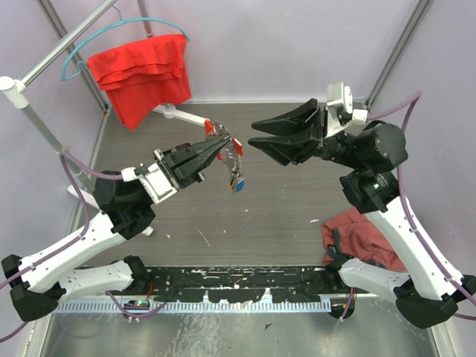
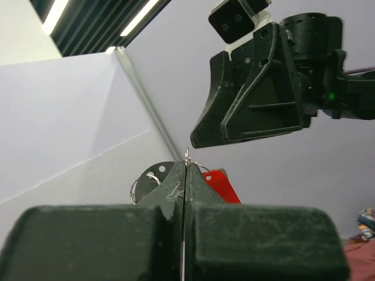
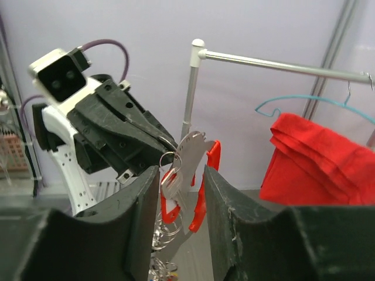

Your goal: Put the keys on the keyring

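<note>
Midway over the table (image 1: 282, 216), the left gripper (image 1: 218, 150) has its fingers pressed flat together on a thin edge of metal at the top of the bunch. This is probably the keyring (image 3: 167, 161), though the pinch point is too small to tell for sure. The keys (image 1: 236, 177) hang straight down from that pinch, long axis vertical, a blue tag lowest and clear of the tabletop. Red plastic pieces are part of the bunch, and a white stand arm (image 1: 178, 113) shows on its far side.

The right gripper (image 1: 251, 134) faces the left one tip to tip with its fingers partly spread and nothing between them. It lies just to the right of the bunch and apart from it. In the right wrist view a flat silver key (image 3: 190, 155) and the ring show through the gap between the spread fingers. The coming move likely turns on this: the ring lies straight ahead of the right fingers, and the left arm is the one already holding it.

A red towel (image 1: 141, 71) hangs from a blue hanger (image 1: 111, 33) at the back left, and a maroon cloth (image 1: 357, 234) lies near the right arm's base
</note>
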`<state>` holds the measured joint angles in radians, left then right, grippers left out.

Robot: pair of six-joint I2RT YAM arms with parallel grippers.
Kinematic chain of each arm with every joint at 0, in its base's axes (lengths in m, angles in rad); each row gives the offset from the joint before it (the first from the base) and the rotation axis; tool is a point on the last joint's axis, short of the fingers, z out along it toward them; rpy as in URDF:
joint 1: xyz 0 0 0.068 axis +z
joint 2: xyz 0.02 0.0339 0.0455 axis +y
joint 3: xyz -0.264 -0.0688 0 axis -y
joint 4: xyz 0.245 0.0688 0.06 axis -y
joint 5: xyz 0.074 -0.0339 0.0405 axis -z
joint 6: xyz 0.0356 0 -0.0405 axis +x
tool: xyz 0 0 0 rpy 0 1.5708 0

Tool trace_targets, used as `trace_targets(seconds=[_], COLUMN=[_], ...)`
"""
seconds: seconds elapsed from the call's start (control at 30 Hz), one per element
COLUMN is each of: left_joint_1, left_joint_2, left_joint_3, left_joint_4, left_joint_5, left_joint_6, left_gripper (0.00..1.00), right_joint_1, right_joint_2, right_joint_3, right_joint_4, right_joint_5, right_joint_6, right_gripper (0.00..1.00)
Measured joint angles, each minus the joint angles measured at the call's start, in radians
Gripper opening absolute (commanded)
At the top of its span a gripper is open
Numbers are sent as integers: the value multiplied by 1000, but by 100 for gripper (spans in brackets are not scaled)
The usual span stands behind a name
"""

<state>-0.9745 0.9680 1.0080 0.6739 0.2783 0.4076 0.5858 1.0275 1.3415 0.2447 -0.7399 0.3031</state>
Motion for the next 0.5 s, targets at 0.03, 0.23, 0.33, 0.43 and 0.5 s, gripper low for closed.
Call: trace_targets(seconds=[0.03,0.23,0.33,0.43,0.5], left_joint_1=[0,0,0,0,-1], left_joint_2=[-4,-10,-9,-7,-3], left_joint_3=[0,0,0,0,0], left_joint_4=[1,40,66,87,99], left_joint_5=[18,121,153,182,203], left_joint_6=[-25,-186,-247,-288,-308], left_gripper=[0,0,0,0,0], right_joint_1=[0,0,0,0,0], right_joint_2=[0,5,14,19,23], right_joint_3=[22,124,158,166,166], right_joint_4=[-25,-116,-147,-172,-185], right_joint_5=[-29,-196,-267,-317,-336], right_joint_6=[-38,-182,-213,-230,-237], right_gripper=[38,36,36,36,36])
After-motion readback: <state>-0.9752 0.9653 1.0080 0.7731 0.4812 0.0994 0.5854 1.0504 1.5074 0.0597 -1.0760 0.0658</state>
